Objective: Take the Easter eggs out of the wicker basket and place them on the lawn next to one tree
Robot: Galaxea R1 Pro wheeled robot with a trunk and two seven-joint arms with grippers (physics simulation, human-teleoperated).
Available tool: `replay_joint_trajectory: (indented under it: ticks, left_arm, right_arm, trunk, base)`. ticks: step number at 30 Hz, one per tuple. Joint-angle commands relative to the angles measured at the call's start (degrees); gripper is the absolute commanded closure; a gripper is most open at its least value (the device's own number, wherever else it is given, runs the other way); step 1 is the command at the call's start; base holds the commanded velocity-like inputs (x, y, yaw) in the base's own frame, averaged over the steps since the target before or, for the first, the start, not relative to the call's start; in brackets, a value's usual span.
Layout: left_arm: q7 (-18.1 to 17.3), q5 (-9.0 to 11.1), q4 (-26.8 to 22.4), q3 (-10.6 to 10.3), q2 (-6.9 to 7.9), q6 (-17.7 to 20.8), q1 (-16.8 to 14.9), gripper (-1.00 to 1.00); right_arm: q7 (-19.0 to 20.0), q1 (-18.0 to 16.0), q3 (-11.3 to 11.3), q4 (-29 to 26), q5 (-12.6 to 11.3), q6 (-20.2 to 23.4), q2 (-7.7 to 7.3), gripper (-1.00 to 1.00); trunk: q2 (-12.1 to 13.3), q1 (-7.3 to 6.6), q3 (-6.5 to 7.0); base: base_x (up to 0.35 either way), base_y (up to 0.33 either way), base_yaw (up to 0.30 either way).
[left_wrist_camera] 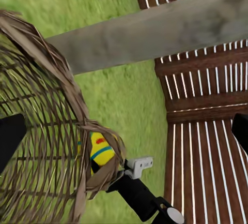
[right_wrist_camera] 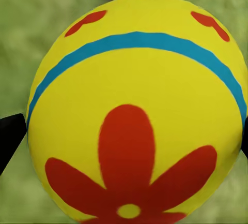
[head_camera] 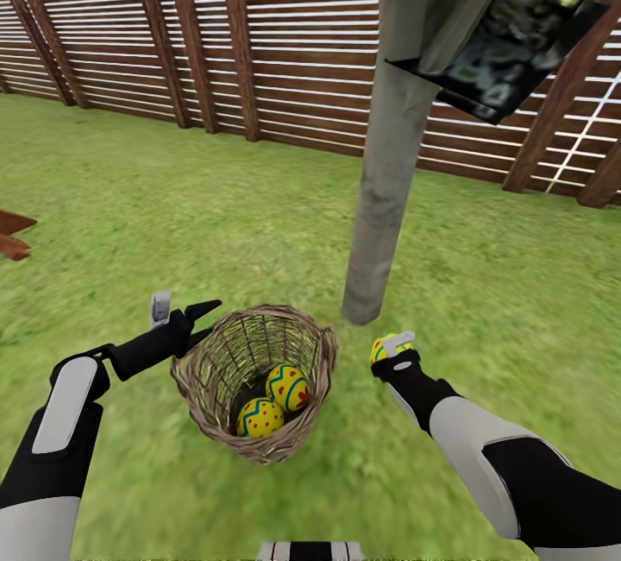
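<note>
One egg out, two eggs in basket.
Right claw [head_camera: 390,345] grips an egg [right_wrist_camera: 135,110] near the tree [head_camera: 379,198] base; left claw [head_camera: 183,313] open beside the basket [head_camera: 297,444] rim, two eggs [head_camera: 287,387] within, on the lawn [head_camera: 172,207].

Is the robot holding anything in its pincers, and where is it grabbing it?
The right pincer holds one Easter egg, clamped across its sides. The left pincer is beside the wicker basket rim; a grip cannot be told.

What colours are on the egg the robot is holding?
The egg is yellow with a blue band and red flowers. It shows best in the right wrist view.
</note>
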Motion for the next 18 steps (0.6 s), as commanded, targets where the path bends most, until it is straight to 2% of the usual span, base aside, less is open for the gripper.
replay_joint_trajectory:
  ticks: [1,8,9,10,11,12,13,16,18]
  left_arm:
    - [-0.1,-0.03,-0.01,0.08,-0.01,0.27,-0.04,-1.0]
    - [-0.11,0.14,-0.36,0.16,0.52,0.38,-0.04,-1.0]
    - [-0.16,0.46,-0.42,0.2,0.66,0.42,-0.04,-1.0]
    - [-0.43,1.63,-0.44,0.23,0.94,0.39,-0.04,-1.0]
    - [-0.91,3.41,-0.45,0.21,2.52,0.37,-0.04,-1.0]
    - [-2.03,6.48,-0.39,0.21,5.03,0.36,0.12,-1.0]
    - [-2.75,8.9,-0.33,0.32,6.57,0.32,0.66,-1.0]
    - [-3.23,11.01,-0.29,0.51,8.85,0.27,1.15,-1.0]
    - [-3.27,11.19,-0.23,0.45,9.1,0.27,1.19,-1.0]
  right_arm:
    - [-0.2,-0.02,0.41,-0.15,0.33,0.51,0.0,1.0]
    - [0.06,-0.02,0.45,-0.79,0.42,0.78,0.2,1.0]
    - [0.06,-0.02,0.45,-0.81,0.43,0.78,0.19,1.0]
    - [0.06,-0.02,0.45,-0.82,0.42,0.77,0.26,1.0]
    - [0.07,-0.02,0.45,-0.83,0.44,0.77,0.32,1.0]
    - [0.07,-0.02,0.45,-0.83,0.45,0.78,0.34,1.0]
    - [0.07,-0.02,0.45,-0.83,0.46,0.78,0.35,1.0]
    - [-0.01,-0.02,0.45,-0.83,0.4,0.75,0.2,1.0]
    - [-0.02,-0.02,0.37,-0.89,0.32,0.67,0.07,1.0]
  trunk:
    - [-0.03,0.01,-0.27]
    - [-0.13,0.19,-1.82]
    - [-0.14,0.22,-2.04]
    - [-0.16,0.24,-2.26]
    - [-0.17,0.27,-2.49]
    - [-0.18,0.29,-2.71]
    - [-0.2,0.32,-2.93]
    - [-0.24,0.4,-3.59]
    - [-0.24,0.4,-3.59]
  base:
    - [0.0,0.0,0.0]
    - [0.0,0.0,0.0]
    - [0.0,0.0,0.0]
    - [0.0,0.0,0.0]
    - [0.0,0.0,0.0]
    - [0.0,0.0,0.0]
    - [0.0,0.0,0.0]
    - [0.0,0.0,0.0]
    - [0.0,0.0,0.0]
